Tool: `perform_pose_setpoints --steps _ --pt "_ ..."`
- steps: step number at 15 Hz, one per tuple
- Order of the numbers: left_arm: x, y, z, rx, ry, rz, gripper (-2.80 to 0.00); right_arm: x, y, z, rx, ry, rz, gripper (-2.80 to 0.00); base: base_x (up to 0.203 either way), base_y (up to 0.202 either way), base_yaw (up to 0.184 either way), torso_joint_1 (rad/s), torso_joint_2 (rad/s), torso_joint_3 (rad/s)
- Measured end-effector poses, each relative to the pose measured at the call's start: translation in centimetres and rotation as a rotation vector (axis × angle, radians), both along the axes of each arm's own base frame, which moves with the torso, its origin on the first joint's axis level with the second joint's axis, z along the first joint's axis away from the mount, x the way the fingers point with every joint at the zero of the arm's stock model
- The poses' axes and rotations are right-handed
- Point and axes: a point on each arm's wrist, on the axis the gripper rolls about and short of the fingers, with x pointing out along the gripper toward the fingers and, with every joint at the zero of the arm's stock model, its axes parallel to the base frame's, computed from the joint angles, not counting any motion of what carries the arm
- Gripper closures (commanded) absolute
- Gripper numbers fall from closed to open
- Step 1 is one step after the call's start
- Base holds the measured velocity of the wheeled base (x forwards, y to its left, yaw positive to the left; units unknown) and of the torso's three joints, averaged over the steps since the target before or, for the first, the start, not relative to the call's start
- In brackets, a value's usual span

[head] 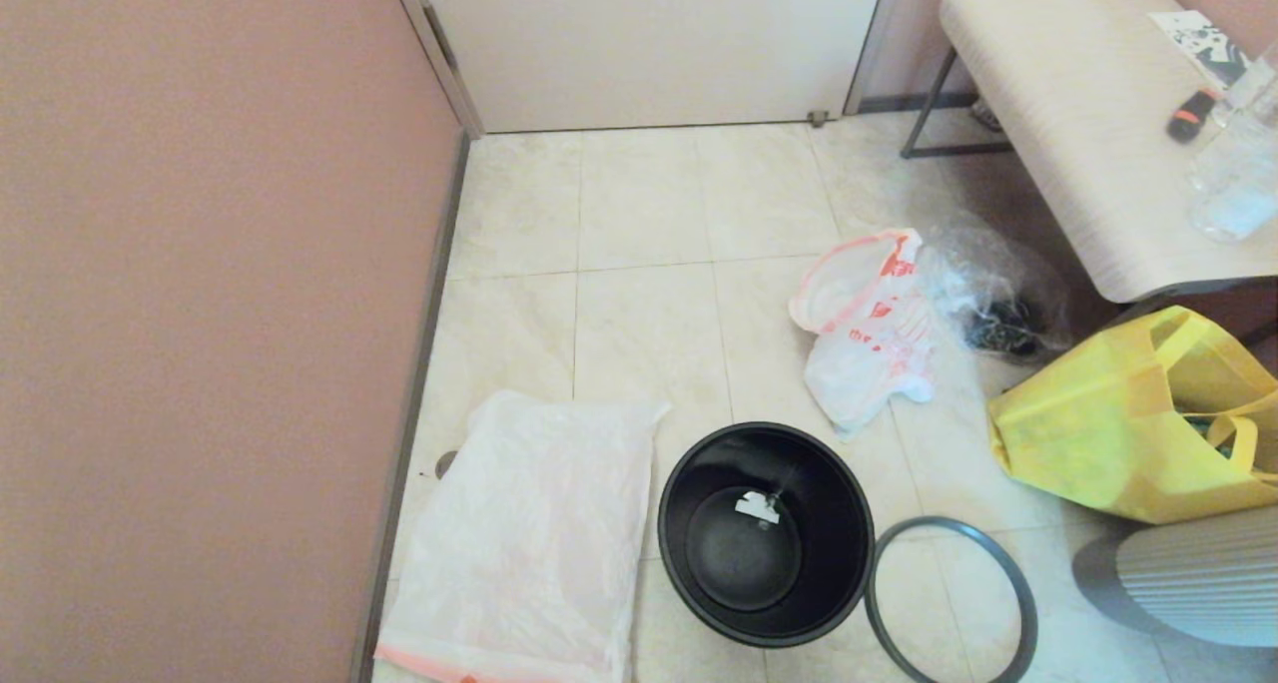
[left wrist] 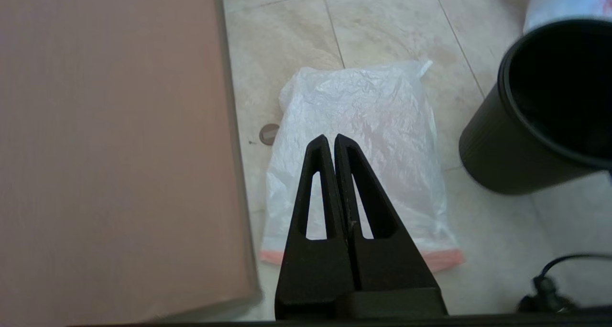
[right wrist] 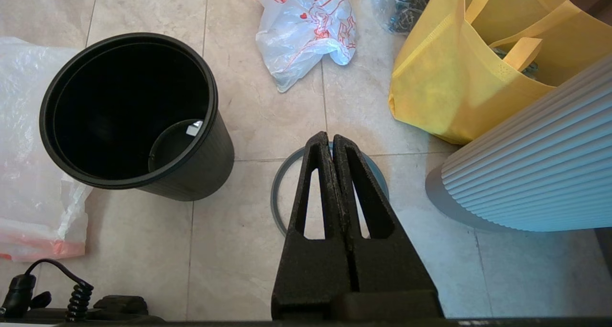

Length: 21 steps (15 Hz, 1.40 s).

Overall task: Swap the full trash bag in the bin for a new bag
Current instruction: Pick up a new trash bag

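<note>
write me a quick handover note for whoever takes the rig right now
Left gripper: shut, empty, above the new bag.
Right gripper: shut, empty, above the grey ring.
Bin: upright, unlined, one white scrap inside, ring off beside it.
Full trash bag: on the floor beyond the bin.
Done: old bag out.
Left: line the bin with the new bag, refit the ring.

No text, brand or number could be read anywhere. The full trash bag [right wrist: 306, 28] carried orange-red print, with line drawings and a few small characters too small to make out. A printed card [head: 1203, 44] on the bench [head: 1058, 114] bore black marks, also illegible.
</note>
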Motion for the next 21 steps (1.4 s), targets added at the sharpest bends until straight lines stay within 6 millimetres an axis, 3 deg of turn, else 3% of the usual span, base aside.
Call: perform_pose_setpoints --steps 7,10,12,16,19,21 --pt "-0.1 -0.1 0.5 0.045 -0.011 -0.039 0.0 0.0 0.0 0.0 0.0 0.001 0.0 0.0 0.0 0.0 0.0 0.0 0.0 0.0" --pt "-0.5 -0.2 4.4 0.052 -0.06 -0.094 0.0 0.0 0.0 0.0 0.0 0.001 0.0 0.0 0.0 0.0 0.0 0.0 0.0 0.0" --pt "0.4 -0.3 6.2 0.103 -0.017 -0.141 0.0 0.0 0.0 0.0 0.0 0.0 0.0 0.0 0.0 0.0 0.0 0.0 0.0 0.0" --pt "4.5 -0.4 8.8 0.182 0.176 -0.185 0.0 0.0 0.0 0.0 0.0 0.001 0.0 0.0 0.0 0.0 0.0 0.0 0.0 0.0" --pt "9.6 -0.3 9.8 0.225 0.386 -0.182 0.0 0.0 0.0 0.0 0.0 0.001 0.0 0.0 0.0 0.0 0.0 0.0 0.0 0.0" --pt "13.3 -0.7 9.1 0.248 0.539 -0.196 0.0 0.0 0.0 0.0 0.0 0.001 0.0 0.0 0.0 0.0 0.0 0.0 0.0 0.0"
